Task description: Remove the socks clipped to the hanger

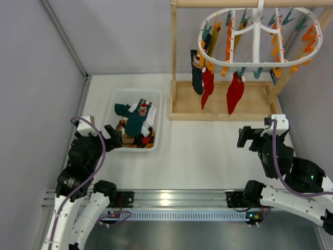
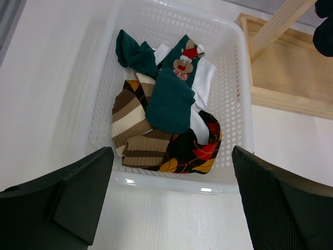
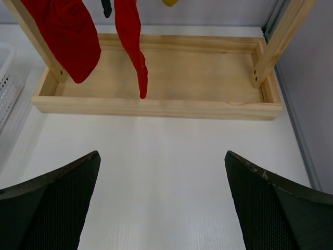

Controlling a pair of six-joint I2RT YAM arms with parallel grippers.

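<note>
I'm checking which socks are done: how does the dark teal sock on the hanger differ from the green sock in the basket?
The dark teal sock hangs down from the white hanger; the green sock lies atop other socks in the white basket. The green sock bears a small red-hatted figure; the dark teal sock bears a small figure too. Both are dark, greenish fabric.

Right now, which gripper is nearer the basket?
Left. The left gripper hovers at the near edge of the basket; the right gripper is well to its right, facing the wooden stand.
</note>
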